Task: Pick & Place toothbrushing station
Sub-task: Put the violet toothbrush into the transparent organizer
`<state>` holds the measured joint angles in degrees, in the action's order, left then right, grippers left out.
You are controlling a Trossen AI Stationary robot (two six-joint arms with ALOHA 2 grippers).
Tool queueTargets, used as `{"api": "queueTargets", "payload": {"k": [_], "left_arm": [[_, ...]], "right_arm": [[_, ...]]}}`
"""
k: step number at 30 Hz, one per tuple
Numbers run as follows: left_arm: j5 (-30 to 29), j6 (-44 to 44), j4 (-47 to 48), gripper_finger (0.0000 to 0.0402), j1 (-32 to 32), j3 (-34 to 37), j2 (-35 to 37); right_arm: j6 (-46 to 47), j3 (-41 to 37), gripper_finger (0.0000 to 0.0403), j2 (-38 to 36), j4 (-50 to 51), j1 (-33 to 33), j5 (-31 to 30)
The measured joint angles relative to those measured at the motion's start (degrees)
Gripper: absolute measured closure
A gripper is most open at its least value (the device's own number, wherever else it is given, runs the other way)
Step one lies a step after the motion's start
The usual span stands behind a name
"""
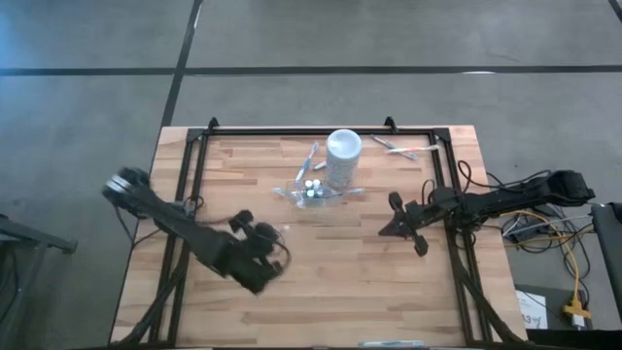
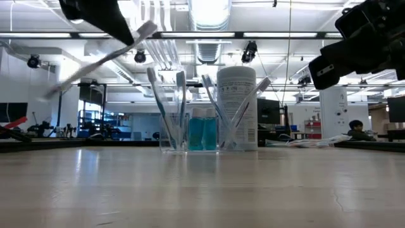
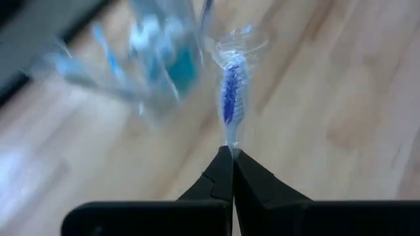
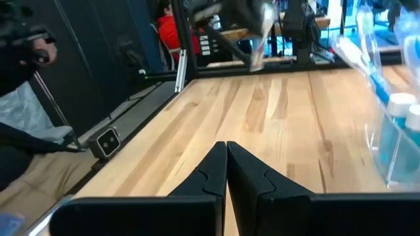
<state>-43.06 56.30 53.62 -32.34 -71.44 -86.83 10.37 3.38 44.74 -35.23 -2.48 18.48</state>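
My left gripper (image 3: 231, 152) is shut on a pale toothbrush (image 3: 231, 98) with blue bristles, held high over the table's left half (image 2: 101, 60). A small clear holder (image 1: 311, 192) near the table's middle holds teal white-capped tubes (image 2: 202, 133) and upright toothbrushes (image 2: 180, 95). The taller white cup (image 1: 343, 156) stands just behind it. More toothbrushes lie flat on the wood at the far side (image 1: 311, 156) (image 1: 403, 148). My right gripper (image 1: 398, 222) hovers shut and empty to the right of the holder. My left gripper pinches the toothbrush between its two fingertips, just below the bristled part (image 3: 230, 141). The brush lies roughly crosswise to the fingers. It is lifted clear of the table and slants in the air (image 2: 101, 60).
A black frame rail (image 1: 321, 131) runs round the table top. Cables (image 1: 544, 233) lie off the right edge. Bare wood spreads across the near half (image 1: 330, 292). People sit in the room beyond the table (image 2: 354, 130).
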Motion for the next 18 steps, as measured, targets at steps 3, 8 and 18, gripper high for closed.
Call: {"api": "queueTargets", "payload": {"k": [3, 8, 18], "left_arm": [[-5.2, -12.5, -21.3, 0.0401, 0.0, 14.0, 10.3], [0.0, -43.4, -67.5, 0.0401, 1.6, 35.5, 24.0], [9.8, -61.9, -110.2, 0.0401, 9.9, 56.9, 30.1]], "right_arm": [[0.0, -1.4, 0.0394, 0.1, -2.4, 0.0, -0.1], [-0.9, -1.7, 0.0394, 0.1, -7.8, 0.0, -0.5], [-5.8, -1.7, 0.0394, 0.1, -15.3, 0.0, -0.5]]}}
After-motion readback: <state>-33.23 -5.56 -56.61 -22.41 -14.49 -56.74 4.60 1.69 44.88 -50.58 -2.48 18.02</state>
